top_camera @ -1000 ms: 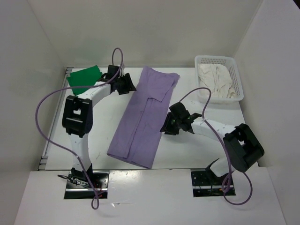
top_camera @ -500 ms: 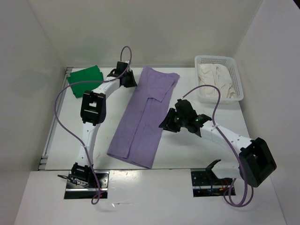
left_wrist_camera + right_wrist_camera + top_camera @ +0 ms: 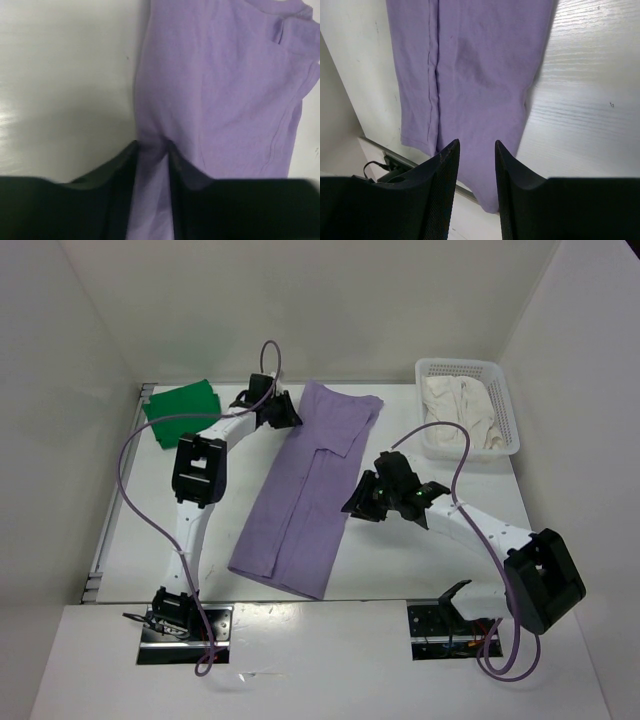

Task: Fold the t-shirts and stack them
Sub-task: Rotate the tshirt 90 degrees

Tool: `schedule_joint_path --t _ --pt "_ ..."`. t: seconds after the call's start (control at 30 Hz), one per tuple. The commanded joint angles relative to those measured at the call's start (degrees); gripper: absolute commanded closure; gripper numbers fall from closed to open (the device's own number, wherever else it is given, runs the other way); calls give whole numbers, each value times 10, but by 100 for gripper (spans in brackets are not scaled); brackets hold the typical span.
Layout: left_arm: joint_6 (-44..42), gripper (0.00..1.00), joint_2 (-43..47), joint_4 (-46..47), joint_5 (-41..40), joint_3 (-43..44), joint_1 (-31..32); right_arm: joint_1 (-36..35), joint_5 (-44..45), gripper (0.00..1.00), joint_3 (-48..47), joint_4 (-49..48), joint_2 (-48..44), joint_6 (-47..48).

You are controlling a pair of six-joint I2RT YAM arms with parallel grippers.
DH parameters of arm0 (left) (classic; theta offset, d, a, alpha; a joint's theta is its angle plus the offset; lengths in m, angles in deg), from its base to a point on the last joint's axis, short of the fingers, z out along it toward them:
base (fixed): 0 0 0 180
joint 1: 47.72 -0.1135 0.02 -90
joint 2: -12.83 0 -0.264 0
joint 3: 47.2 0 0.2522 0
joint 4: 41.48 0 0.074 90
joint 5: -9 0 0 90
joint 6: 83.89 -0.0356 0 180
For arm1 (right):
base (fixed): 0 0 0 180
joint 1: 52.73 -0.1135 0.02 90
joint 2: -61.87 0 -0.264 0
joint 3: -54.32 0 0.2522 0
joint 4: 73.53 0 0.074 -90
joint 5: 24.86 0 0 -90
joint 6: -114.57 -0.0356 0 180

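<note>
Lavender shirt [image 3: 305, 490] — folded lengthwise into a smooth strip; left gripper [image 3: 151, 148] pinches its edge, right gripper [image 3: 476, 145] gapes above.

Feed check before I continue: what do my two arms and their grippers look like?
Both arms, left arm and right arm, have white links with bulky black joint housings. A purple cable loops loosely along each, rising from a metal base plate. The left gripper and right gripper are black; the right's fingers show finely textured inner pads.
</note>
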Motion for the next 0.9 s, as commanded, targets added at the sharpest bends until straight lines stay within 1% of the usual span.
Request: schedule_joint_path --t 0.0,0.03,0.1,0.17,0.27,0.37,0.43,0.5,0.53,0.57,0.6,0.63,0.7,0.73,0.77,0.8,0.83,0.87 --pt "-20 70 3 -9 20 -7 2 4 -3 60 -7 6 0 8" --pt "-20 82 3 -9 15 -7 2 4 -3 60 -7 6 0 14" --pt "-20 93 3 -9 -9 -7 2 4 -3 59 -7 12 -5 14" --pt "-8 100 10 -3 -30 -14 -4 4 -3 59 -7 12 -5 14" --pt "8 100 36 8 -50 -39 -26 4 -3 59 -7 12 -5 14" --pt "18 100 62 8 -95 -68 -50 4 -3 59 -7 7 0 19" --pt "38 100 91 22 -122 -97 -69 4 -3 59 -7 7 8 19" --pt "56 100 109 31 -128 -142 -82 9 -3 59 -7 7 15 25" --pt "69 100 128 31 -142 -153 -90 9 -10 56 -7 7 15 25" --pt "69 96 137 31 -149 -164 -90 9 -10 56 -7 7 21 25" --pt "69 71 147 31 -149 -176 -95 9 -15 56 -7 7 26 25" --pt "69 57 176 41 -142 -210 -95 9 -15 56 -7 17 26 30" --pt "69 37 214 56 -135 -254 -95 9 -15 56 -7 29 26 30" --pt "69 24 257 56 -135 -277 -95 9 -15 56 -7 36 20 30" --pt "69 17 281 56 -128 -328 -95 4 -15 56 0 44 20 30" --pt "69 12 308 56 -122 -358 -95 -1 -15 56 6 50 1 30" --pt "69 10 364 51 -122 -389 -95 -7 -21 56 11 50 -5 15" --pt "76 10 395 51 -117 -425 -95 -23 -21 54 24 50 -11 8"
